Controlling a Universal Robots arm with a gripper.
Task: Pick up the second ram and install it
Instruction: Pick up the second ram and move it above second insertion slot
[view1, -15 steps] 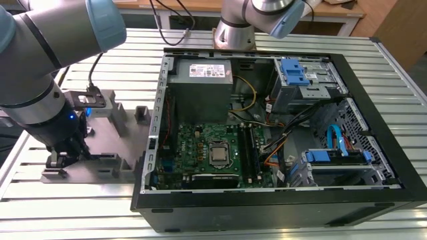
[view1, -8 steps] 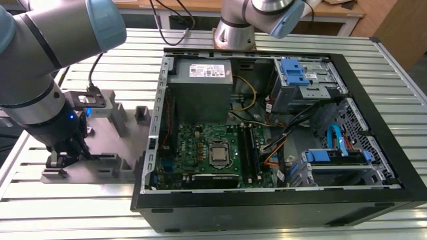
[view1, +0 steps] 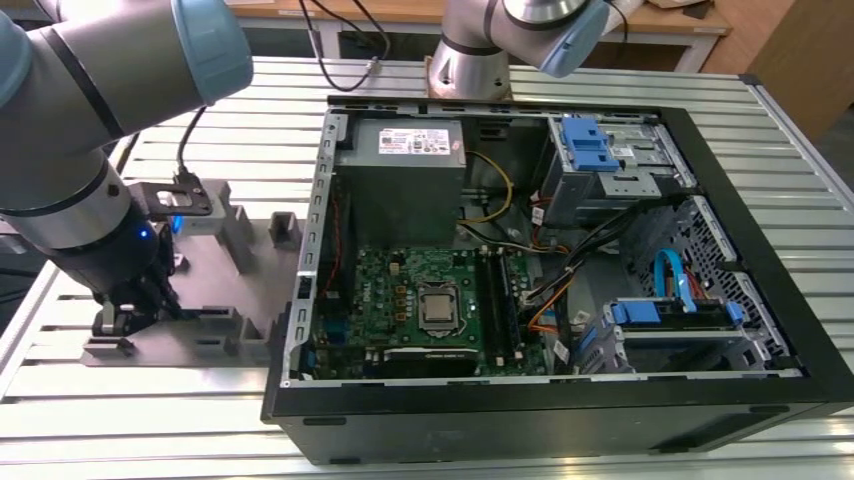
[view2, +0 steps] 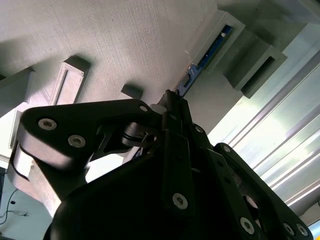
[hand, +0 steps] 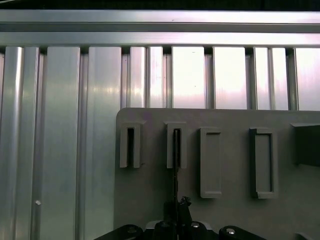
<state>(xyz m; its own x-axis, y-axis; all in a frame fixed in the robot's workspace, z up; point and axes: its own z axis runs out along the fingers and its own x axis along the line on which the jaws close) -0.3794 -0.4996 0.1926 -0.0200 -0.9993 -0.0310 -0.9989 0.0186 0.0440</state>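
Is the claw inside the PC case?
No, the claw is at the grey fixture outside the PC case, on the exterior view's left.

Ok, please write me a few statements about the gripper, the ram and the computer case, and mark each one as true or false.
1. The gripper is down at the grey fixture plate, on the exterior view's left of the computer case. True.
2. The second ram is seated in the motherboard. False: it stands in a slot of the fixture plate, and the gripper is shut on it.
3. The computer case lies open, with the motherboard in sight. True.
4. The drive brackets in the case are red. False: they are blue.
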